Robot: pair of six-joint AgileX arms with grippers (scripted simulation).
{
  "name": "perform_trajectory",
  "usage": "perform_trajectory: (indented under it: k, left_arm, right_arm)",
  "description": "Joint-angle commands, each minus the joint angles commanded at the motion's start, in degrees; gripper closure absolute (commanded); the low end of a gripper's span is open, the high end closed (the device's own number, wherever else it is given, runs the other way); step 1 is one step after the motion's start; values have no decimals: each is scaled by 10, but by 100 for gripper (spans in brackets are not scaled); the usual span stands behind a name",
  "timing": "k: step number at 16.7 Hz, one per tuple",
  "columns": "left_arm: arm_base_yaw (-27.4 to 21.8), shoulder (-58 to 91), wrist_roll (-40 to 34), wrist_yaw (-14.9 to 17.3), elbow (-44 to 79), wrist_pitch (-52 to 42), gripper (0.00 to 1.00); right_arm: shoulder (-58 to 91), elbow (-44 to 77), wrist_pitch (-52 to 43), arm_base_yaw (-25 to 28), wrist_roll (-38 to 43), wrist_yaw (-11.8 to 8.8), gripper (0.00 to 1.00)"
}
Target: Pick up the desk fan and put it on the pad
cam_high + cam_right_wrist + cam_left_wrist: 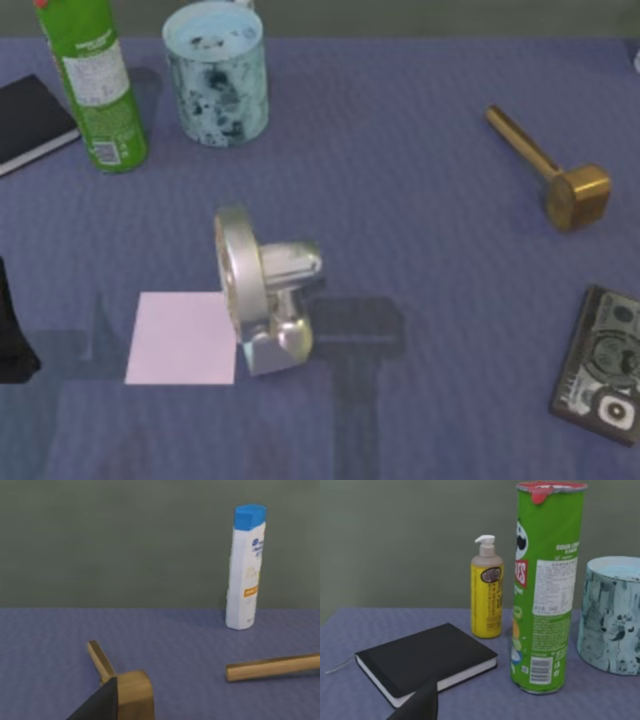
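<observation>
A dark finger tip (420, 702) of the left gripper juts into the left wrist view, cut off; I cannot tell how the fingers are set. The right wrist view shows likewise. From above, the desk fan (262, 290) stands mid-bench, its base touching the right edge of the pad (182, 338). Only the wrist views show the yellow pump bottle (486, 592) and the white bottle (246, 567). The patterned box (602, 363) is cut off.
</observation>
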Motion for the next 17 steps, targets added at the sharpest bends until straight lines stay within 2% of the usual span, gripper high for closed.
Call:
perform_trajectory:
  k: [4,7,11,17]
  left_arm:
    - [-8,18,-9,1,17,-17,0]
    - [-35,90,-45,1,89,-82,0]
    - [-88,266,-122,-1,259,-221,0]
    - [-187,621,-263,-7,585,-478,0]
  right_arm:
    - [0,0,0,0,0,0,0]
    - [0,0,0,0,0,0,0]
    - [0,0,0,0,0,0,0]
    - [0,0,0,0,0,0,0]
